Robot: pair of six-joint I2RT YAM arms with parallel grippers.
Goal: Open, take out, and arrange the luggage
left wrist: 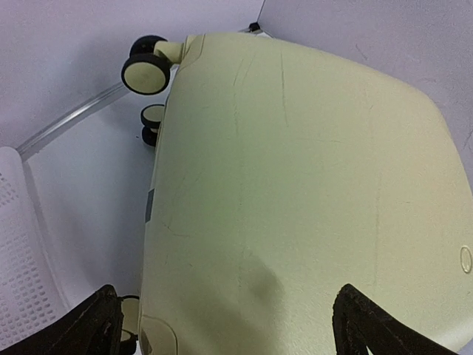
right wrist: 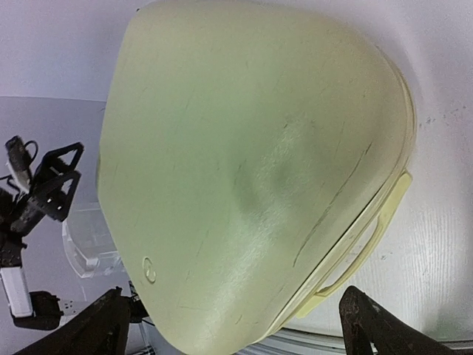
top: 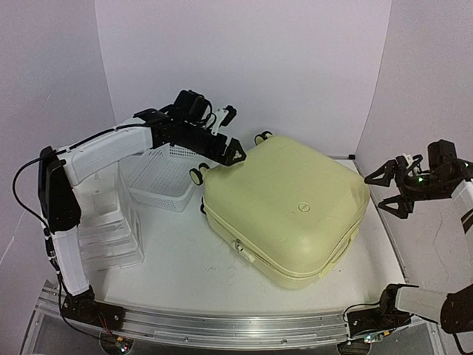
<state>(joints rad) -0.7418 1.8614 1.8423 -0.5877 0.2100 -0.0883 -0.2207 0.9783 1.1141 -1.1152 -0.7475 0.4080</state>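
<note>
Starting left: left end effector (left wrist: 228,296) spread fully wide, gripping nothing, poised over the wheeled end of the suitcase (top: 288,207), shell directly beneath and ahead of the open fingers. Beside and behind that end effector, a white basket (top: 166,174) and a clear drawer unit (top: 107,222).

Moving to the middle: suitcase lying flat and zipped shut on the worktop (top: 177,274). Wheels (top: 197,175) closest to the left end effector, long axis running from there away toward the right end effector, broad face up.

Likely stiff, smooth and slippery on the shell, bulky, too wide to pinch across; probably slides rather than lifts. Best holds judged to be the zipper seam (top: 247,255) for opening and the pale handle (right wrist: 362,251) on the edge toward the right end effector.

Finishing right: right end effector (top: 386,191) also wide open and empty, raised clear, suitcase to its left and apart from it.
</note>
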